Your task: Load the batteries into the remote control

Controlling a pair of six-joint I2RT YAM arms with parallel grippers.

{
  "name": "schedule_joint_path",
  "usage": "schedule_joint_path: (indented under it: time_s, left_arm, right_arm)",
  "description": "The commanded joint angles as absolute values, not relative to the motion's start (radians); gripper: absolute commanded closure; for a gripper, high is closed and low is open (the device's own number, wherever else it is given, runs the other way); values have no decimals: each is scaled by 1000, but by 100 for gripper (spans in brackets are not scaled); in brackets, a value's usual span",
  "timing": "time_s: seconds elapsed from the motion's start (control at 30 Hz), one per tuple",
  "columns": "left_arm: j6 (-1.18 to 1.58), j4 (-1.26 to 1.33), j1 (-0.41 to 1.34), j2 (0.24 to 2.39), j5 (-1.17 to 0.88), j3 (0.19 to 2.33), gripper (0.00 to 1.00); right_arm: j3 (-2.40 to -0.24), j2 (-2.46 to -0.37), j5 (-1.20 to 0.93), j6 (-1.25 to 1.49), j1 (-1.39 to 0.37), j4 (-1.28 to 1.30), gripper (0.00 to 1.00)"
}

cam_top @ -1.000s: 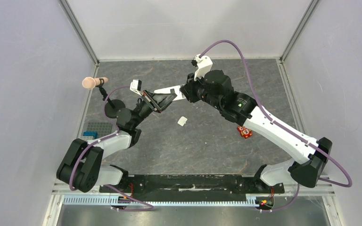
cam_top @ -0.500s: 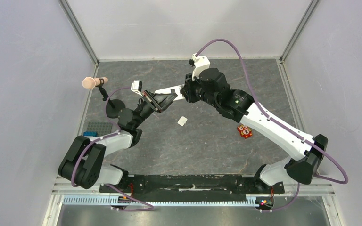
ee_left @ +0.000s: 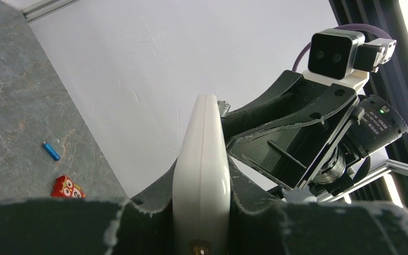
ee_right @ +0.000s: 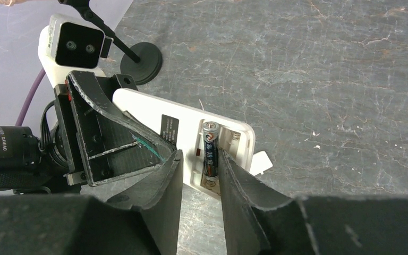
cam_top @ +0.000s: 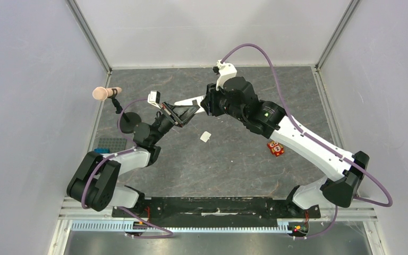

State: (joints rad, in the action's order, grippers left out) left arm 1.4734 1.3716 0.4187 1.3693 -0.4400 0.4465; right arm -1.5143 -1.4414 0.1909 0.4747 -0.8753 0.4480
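- Remote control (cam_top: pixel 191 101): held clear of the table (cam_top: pixel 234 159) at centre-left, with the left hand (cam_top: pixel 183 112) closed firmly on it. In the top view its long axis runs roughly left to right. The plain white back faces up, and the end with the open battery bay (ee_right: pixel 232 141) points right, towards the other arm.
- Dark battery (ee_right: pixel 210 154): lies in the bay on the side nearer the remote's middle; the slot beside it is unfilled. Whether it is fully seated cannot be told.
- Right hand (ee_right: pixel 201 159): poised over the bay, its fingers parted wider than the battery. One finger stands just beside the battery; contact cannot be confirmed.
- Step in hand, as judged: seating the first cell. Recommend pressing straight down along the battery's length until it lies flush, while the left hand keeps the remote level and unmoving. A sideways push risks levering the cell out or twisting the remote in its grip.
- White cover piece (cam_top: pixel 205 136): lies on the table below the remote, apart from it.
- Blue battery (ee_left: pixel 51 151): lies loose on the table near the orange owl-faced object (cam_top: pixel 275 149), not yet loaded.
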Motion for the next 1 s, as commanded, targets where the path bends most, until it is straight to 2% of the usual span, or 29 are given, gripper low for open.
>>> schedule_joint_path:
  time_s: [0.0,0.37,0.43,0.53,0.67,0.83,0.97]
  left_arm:
    - [1505,1504,423,1374,-421,452,98]
    - [1503,1508,423,1368,-416,448,98]
    - [1504,1512,423,1366,-412,448,98]
    - [1506,1519,423,1361,-401,452,98]
    - [1505,1522,424,1355,-387,474,98]
    - [1508,1522,426,1353,-376,504,98]
    - [1509,1522,431,1341,-359,514,98]
  right_arm:
    - [-1569,-1446,233,485,-877,480,66]
    - [-1629,-1432,252,497,-876,516,56]
    - [-1629,-1414,254,513,-876,515,50]
    - [-1619,-1377,307,592,-872,525,30]
    - [-1500,-1262,328,740,-871,410,14]
    - [-1416,-1183,352,886,-870,353,2]
    - [-1311,-1139,321,1012,-870,241,2]
